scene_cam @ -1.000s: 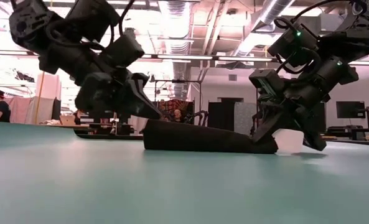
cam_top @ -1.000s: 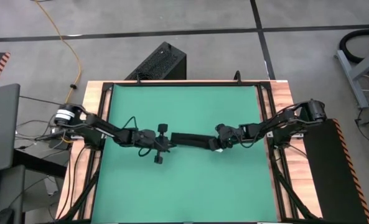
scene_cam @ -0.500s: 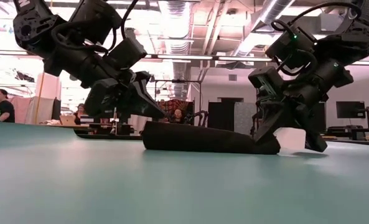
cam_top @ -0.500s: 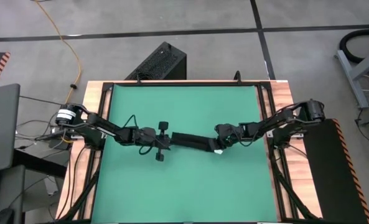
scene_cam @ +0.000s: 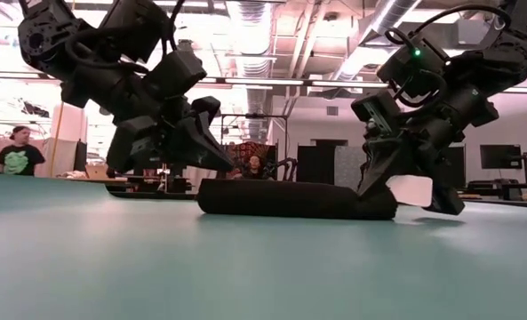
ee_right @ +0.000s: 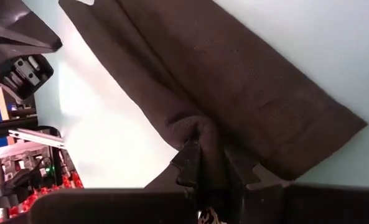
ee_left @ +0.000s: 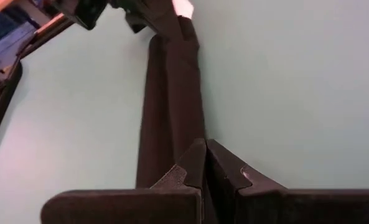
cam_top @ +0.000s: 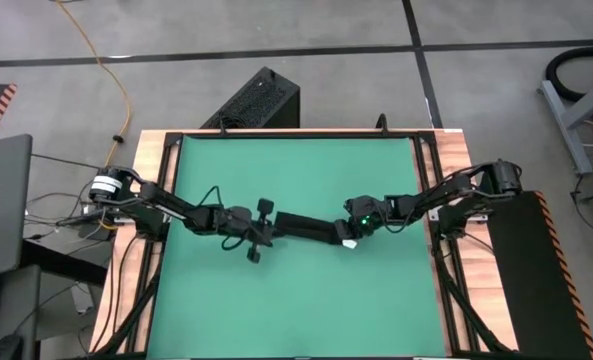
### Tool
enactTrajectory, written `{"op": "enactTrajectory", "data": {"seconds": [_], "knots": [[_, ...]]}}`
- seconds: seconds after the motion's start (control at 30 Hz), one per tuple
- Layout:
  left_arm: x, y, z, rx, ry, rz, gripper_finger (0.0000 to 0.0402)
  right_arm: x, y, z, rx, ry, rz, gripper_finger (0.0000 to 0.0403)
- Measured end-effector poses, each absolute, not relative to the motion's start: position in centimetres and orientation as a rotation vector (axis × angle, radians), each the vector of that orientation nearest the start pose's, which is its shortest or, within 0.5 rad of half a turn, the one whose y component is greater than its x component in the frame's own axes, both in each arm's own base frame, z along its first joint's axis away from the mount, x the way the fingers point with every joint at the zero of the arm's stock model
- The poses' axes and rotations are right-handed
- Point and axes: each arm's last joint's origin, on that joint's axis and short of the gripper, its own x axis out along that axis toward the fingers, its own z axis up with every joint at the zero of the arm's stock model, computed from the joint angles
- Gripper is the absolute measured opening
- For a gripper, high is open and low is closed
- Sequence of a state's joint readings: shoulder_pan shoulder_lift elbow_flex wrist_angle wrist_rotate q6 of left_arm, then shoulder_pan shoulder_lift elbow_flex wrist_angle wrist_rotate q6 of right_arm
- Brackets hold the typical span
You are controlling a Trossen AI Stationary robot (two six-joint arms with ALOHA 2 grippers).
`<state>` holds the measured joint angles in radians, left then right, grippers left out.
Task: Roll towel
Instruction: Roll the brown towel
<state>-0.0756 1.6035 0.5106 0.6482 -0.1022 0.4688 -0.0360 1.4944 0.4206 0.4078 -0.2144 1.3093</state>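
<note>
Both grippers, left (cam_top: 259, 230) and right (cam_top: 353, 226), stay pinched on the towel's (cam_top: 307, 226) ends mid-frame; it's still lying on the green mat (cam_top: 296, 300) now, a narrow roll, nearly done I'd say.

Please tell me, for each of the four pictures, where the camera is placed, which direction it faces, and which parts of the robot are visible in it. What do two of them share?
High view: above, facing down; both arms, towel on the green table.
Low view: table height, facing the room; left claw, right claw.
Left wrist view: past shut fingers along the towel.
Right wrist view: fingers pinching towel.
Shared: both wrist views show the towel.
</note>
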Motion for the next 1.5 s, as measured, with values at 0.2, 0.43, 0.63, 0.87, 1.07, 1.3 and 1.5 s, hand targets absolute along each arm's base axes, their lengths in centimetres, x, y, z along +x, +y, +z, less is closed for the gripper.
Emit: {"op": "enactTrajectory", "data": {"seconds": [0.2, 0.43, 0.63, 0.87, 1.07, 1.3, 1.5], "knots": [[28.1, -2.1, 13.6, 0.548, 0.442, -0.075, 0.0000, 24.5, -0.4, 12.1, 1.368, 0.681, -0.293, 0.0048], [29.0, -3.2, 14.6, 0.609, 0.419, -0.104, 0.0000, 24.6, -0.5, 12.2, 1.439, 0.687, -0.279, 0.0048], [29.0, -2.5, 14.4, 0.597, 0.447, -0.109, 0.0000, 24.7, -1.4, 12.6, 1.519, 0.690, -0.220, 0.0048], [29.0, -2.1, 14.4, 0.582, 0.438, -0.126, 0.0000, 24.5, -2.5, 12.6, 1.571, 0.714, -0.191, 0.0048], [29.1, -2.0, 14.4, 0.580, 0.427, -0.167, 0.0000, 24.3, -3.3, 12.7, 1.617, 0.730, -0.166, 0.0048], [29.2, -1.2, 13.8, 0.585, 0.453, -0.157, 0.0000, 24.2, -3.7, 12.7, 1.657, 0.731, -0.166, 0.0048], [30.2, -1.2, 12.0, 0.581, 0.457, -0.172, 0.0000, 24.1, -4.2, 12.6, 1.657, 0.725, -0.178, 0.0048]]}}
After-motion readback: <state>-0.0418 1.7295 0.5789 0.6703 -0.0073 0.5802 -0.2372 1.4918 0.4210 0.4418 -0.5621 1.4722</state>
